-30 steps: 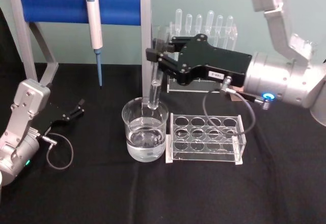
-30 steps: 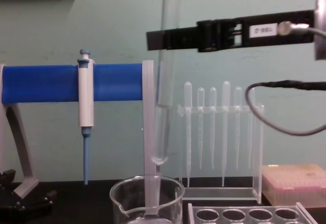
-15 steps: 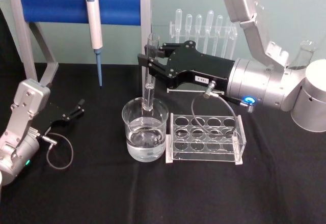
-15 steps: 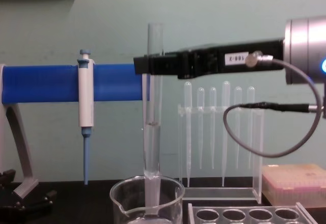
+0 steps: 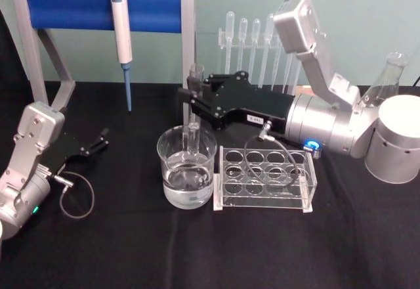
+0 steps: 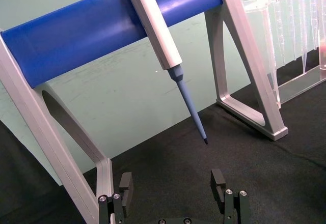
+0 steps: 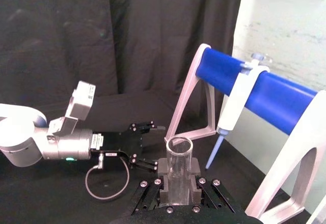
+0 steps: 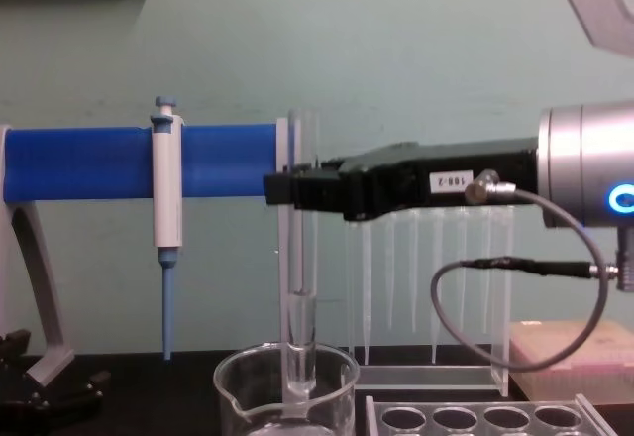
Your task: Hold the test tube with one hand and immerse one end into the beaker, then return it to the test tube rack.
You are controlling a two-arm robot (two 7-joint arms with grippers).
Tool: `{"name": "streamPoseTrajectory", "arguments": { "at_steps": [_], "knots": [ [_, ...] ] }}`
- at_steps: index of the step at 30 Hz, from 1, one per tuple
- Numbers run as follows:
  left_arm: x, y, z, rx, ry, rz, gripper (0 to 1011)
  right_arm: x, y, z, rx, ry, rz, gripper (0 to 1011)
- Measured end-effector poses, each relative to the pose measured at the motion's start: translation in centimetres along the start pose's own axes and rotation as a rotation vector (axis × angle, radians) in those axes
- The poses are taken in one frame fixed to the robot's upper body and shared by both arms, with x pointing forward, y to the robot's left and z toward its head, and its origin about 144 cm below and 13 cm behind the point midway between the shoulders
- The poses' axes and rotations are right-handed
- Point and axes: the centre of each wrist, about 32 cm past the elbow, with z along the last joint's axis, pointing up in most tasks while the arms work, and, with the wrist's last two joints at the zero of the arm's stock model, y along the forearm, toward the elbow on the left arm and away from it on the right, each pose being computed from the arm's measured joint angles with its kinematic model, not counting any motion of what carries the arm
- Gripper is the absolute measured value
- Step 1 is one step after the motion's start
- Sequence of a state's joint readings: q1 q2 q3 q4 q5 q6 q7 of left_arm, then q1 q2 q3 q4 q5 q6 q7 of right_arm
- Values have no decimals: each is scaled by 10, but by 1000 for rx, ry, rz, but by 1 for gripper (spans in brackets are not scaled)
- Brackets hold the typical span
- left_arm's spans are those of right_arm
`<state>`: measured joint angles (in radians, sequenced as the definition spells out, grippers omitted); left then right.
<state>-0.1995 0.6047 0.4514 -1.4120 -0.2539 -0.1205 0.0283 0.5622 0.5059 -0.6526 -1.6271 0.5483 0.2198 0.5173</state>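
My right gripper [image 5: 190,98] is shut on the test tube [image 5: 195,79], a clear glass tube held upright, gripped below its open rim. The tube's rounded lower end hangs inside the beaker [image 5: 187,174], a wide glass cylinder partly filled with water. I cannot tell whether the tip touches the water. From the chest, the test tube [image 8: 300,287] drops past the beaker's rim [image 8: 287,367], with the right gripper [image 8: 287,190] clamped across it. The right wrist view shows the test tube [image 7: 179,165] between the fingers [image 7: 164,170]. My left gripper [image 5: 98,141] rests open on the table at the left, its fingers [image 6: 126,188] wide apart.
A white-and-blue pipettor [image 5: 121,26] hangs from the blue-barred stand [image 5: 72,6] behind the beaker. A clear rack with round holes [image 5: 266,177] sits just right of the beaker. Thin pipettes [image 5: 252,36] stand at the back, a glass flask [image 5: 387,79] at the far right.
My right gripper came down and away from me with the test tube. The tube's lower end went from above the beaker's rim to inside it. The left arm stayed still.
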Motion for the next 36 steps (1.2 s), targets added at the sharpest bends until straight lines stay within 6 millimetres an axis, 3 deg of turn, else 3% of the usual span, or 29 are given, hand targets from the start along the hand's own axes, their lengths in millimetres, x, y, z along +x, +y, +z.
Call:
{"name": "streamPoseTrajectory", "arguments": {
  "at_steps": [20,36],
  "knots": [
    [0,0,0,0,0,0,1000,-9,4,-36,-15,20,0,226],
    [0,0,0,0,0,0,1000,-13,6,-51,-23,11,-2,225]
  ]
}}
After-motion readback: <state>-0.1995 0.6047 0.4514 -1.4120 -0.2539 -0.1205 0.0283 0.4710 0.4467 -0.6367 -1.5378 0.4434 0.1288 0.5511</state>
